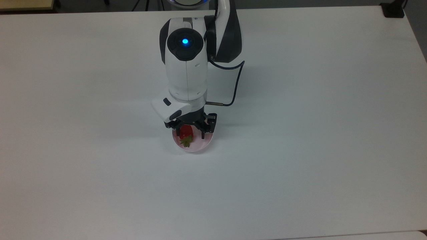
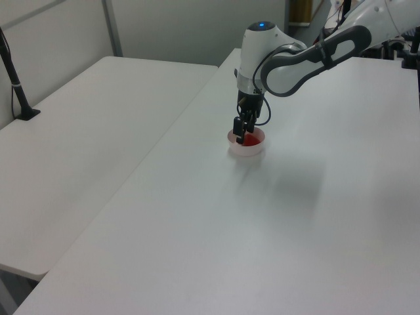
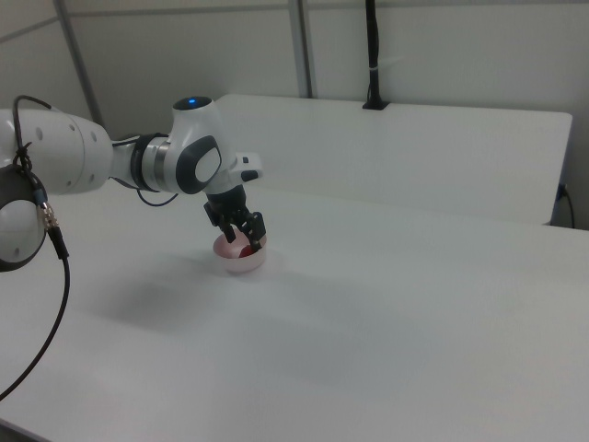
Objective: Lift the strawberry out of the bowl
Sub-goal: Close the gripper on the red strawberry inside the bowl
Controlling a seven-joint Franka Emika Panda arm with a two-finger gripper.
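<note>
Red and glossy, the strawberry (image 1: 185, 133) lies inside the pale pink bowl (image 1: 196, 146), a little below the middle of the top view and slightly to the top view's left of the bowl's centre. Its long axis runs up and down the top view: the red body points toward the upper part of the frame, where the arm comes from, and the green leafy cap (image 1: 185, 142) points toward the lower edge.

The gripper (image 1: 190, 130) hangs straight over the bowl with its 2 fingers spread apart and the strawberry between them. In the top view 1 fingertip shows on the strawberry's left near the bowl's rim, and the other comes down inside the bowl on the strawberry's right. So the fingers open across the top view's left-right line, which is across the berry's short width. That is the relation the grasp depends on: the berry's body sits between the 2 fingers, nearer the left one, and the cap sticks out below them.

In the left view the gripper (image 2: 239, 135) reaches down to the bowl (image 2: 248, 148), with a bit of red showing by the fingers. In the right view the gripper (image 3: 242, 236) likewise sits at the bowl (image 3: 241, 261). How deep the tips are, and whether either touches the berry, I cannot tell.

The white table (image 1: 300, 133) around the bowl is bare.
</note>
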